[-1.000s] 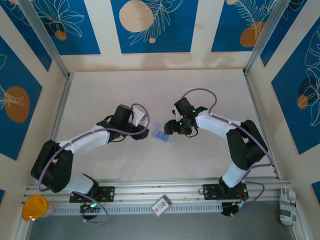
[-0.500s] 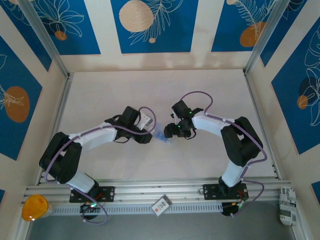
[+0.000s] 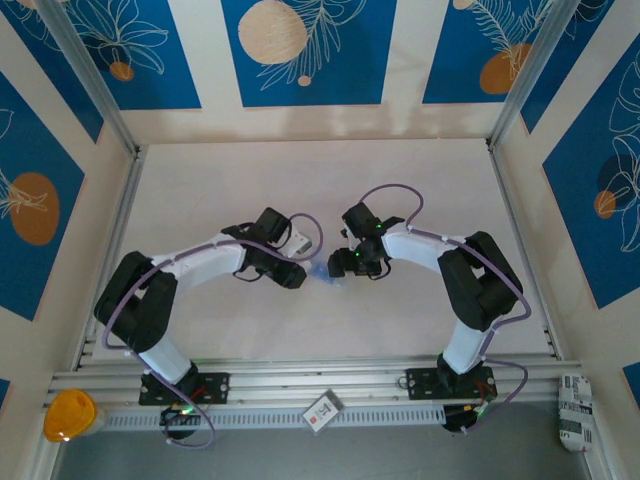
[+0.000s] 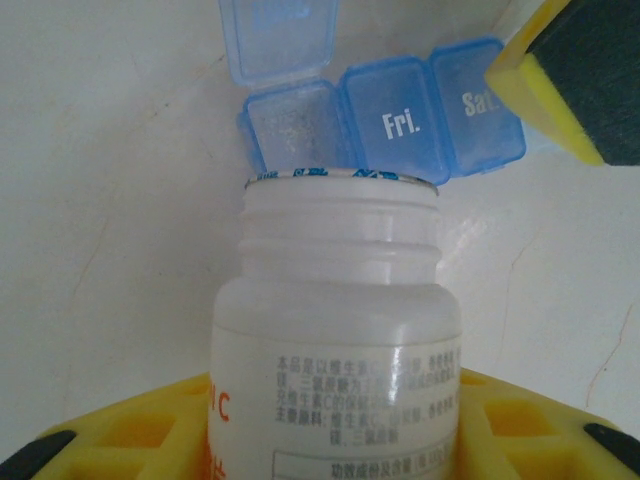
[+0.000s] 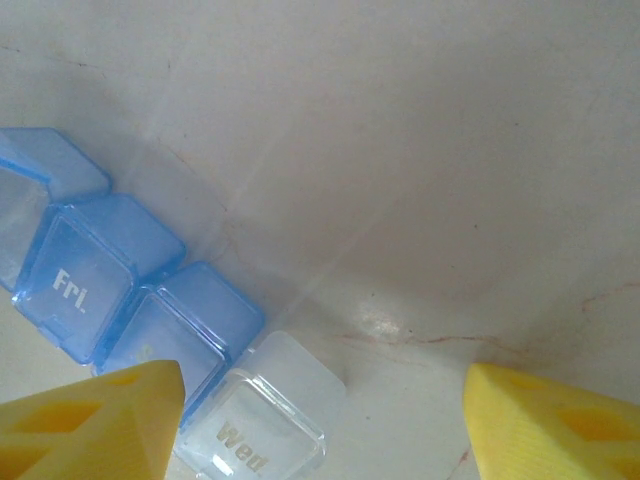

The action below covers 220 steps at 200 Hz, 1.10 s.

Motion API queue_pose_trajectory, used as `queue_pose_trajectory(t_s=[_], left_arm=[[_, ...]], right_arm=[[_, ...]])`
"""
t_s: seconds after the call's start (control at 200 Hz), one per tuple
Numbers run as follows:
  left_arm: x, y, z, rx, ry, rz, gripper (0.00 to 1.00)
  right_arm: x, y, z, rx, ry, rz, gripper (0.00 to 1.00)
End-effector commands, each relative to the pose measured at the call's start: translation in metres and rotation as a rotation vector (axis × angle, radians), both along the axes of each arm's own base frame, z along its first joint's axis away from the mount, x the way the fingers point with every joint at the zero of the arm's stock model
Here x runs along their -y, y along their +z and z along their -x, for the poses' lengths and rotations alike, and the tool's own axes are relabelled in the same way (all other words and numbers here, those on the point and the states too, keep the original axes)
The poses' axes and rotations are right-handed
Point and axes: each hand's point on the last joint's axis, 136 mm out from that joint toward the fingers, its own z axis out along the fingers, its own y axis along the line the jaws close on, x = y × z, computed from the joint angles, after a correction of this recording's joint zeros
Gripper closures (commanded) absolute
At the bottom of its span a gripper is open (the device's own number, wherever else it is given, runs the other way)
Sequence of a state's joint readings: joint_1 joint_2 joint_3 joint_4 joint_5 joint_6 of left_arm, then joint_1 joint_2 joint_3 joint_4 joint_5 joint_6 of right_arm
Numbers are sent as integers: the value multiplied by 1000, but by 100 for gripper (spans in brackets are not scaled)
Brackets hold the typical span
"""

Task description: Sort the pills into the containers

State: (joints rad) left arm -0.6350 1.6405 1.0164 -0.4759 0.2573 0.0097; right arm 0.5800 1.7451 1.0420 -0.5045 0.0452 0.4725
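Top view, far left: left arm stretched in over the pale table, left gripper low near centre. Left wrist view: left gripper clamped on a white bottle, yellow fingers pressed to both its sides. Holds it uncapped, mouth toward the pill box, scraps of blue-printed foil on the rim, small print and orange letters on the label. Just past the mouth: pill box, translucent blue, flat on the table; from above, at centre between the two grippers. Three cells in a row. Leftmost with lid flipped up, inside pale and grainy, contents impossible to tell, near edge hidden behind the bottle rim. Middle cell closed, marked "Fri."; right cell closed, marked "Sat", one corner hidden by a yellow, black-padded finger of the right gripper. Top view, right of the box: right gripper, nose down at the box's right end. Right wrist view: right gripper spread wide, grasping nothing, yellow fingertips at the two lower corners. Pill box at left, running diagonally, last cell dipping under the lower-left fingertip. Hard against that end: a clear cell marked "Wed", closed, between the fingertips but close to the lower-left one. Bare table with faint scuffs across the rest of the gap.
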Motion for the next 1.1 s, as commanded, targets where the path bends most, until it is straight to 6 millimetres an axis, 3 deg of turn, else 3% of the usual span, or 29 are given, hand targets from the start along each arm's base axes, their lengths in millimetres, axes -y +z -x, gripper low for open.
queue_pose_trajectory(t_s=[0.0, 1.095], left_arm=[[0, 2, 2, -12, -40, -49, 100], [4, -2, -10, -131, -105, -224, 100]], right_arm=[[7, -15, 10, -36, 3, 45, 26], [8, -25, 16, -52, -22, 47, 27]])
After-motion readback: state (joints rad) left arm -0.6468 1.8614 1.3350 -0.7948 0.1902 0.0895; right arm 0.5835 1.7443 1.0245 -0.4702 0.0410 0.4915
